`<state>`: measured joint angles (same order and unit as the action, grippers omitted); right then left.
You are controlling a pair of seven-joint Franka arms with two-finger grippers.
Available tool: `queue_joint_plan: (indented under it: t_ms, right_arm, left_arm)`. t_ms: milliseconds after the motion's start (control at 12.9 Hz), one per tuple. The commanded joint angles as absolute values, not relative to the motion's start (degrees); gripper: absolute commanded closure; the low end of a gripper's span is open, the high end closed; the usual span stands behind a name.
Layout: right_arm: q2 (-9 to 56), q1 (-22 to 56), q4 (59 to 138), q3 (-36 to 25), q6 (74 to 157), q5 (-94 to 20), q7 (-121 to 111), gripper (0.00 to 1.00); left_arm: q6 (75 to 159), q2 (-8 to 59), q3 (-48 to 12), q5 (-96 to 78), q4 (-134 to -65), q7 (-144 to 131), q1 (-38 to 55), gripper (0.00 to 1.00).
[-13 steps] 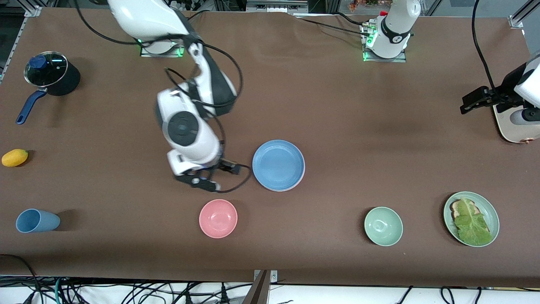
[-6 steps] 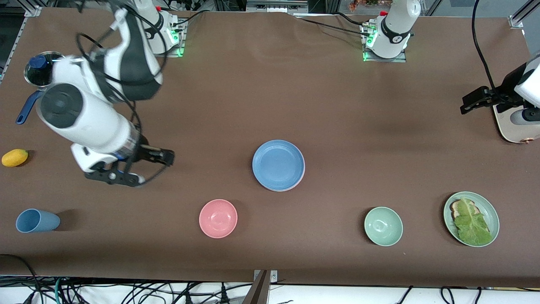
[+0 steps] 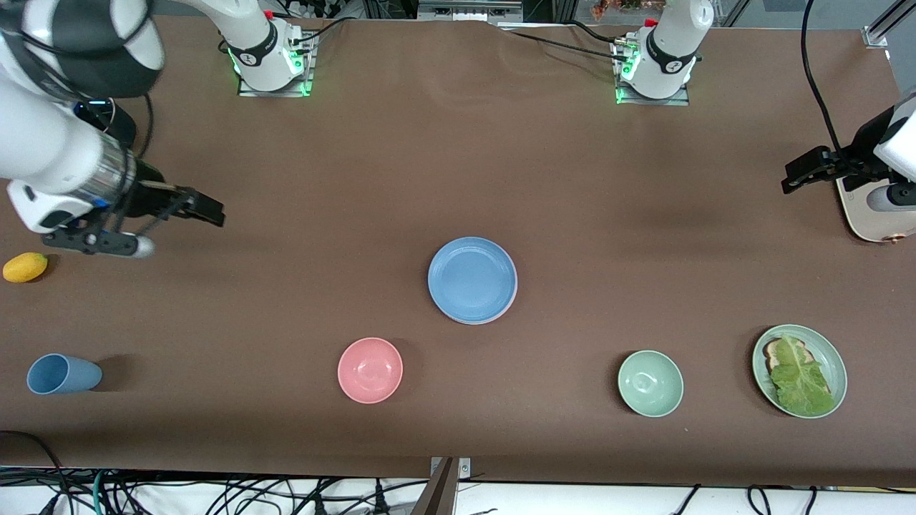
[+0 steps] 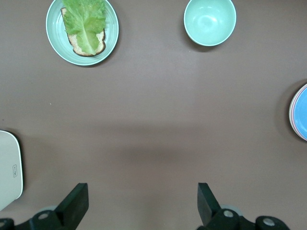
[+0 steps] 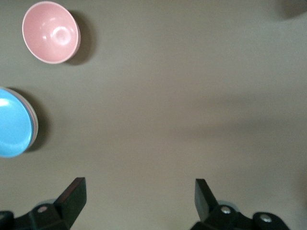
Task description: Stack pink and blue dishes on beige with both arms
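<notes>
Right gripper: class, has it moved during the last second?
Yes. The right gripper has swung away from the blue plate toward the right arm's end of the table, near the lemon, fingers open.

Blue plate [image 3: 472, 279]: covers the stack; of the dishes beneath, only thin rim edges show.
Blue plate, wrist views: cut by the frame edge in both.
Right arm [image 3: 57, 107]: cut off at the front view's edge.
Pot [image 3: 107, 118]: mostly hidden under the right arm.
Pale appliance [image 3: 869, 207]: cut by the edge; identity cannot be told.
</notes>
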<state>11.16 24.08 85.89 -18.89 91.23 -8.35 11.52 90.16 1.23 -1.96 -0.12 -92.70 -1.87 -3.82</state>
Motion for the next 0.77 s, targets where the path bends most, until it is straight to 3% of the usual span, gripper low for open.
queue_joint_plan:
  t_ms: [0, 309, 696]
  right_arm:
    - [6.8, 11.5, 88.9, -5.1, 90.5, -4.3, 10.3, 0.0]
    - [6.8, 4.0, 89.2, 4.1, 90.9, 0.2, 10.5, 0.0]
    - [6.2, 3.2, 89.6, 2.4, 90.5, 1.3, 7.7, 0.0]
  left_arm:
    - [90.0, 1.5, -1.8, 0.2, -91.8, -0.8, -3.9, 0.0]
    - [90.0, 1.5, -1.8, 0.2, -91.8, -0.8, -3.8, 0.0]
    - [90.0, 1.5, -1.8, 0.2, -91.8, -0.7, -3.8, 0.0]
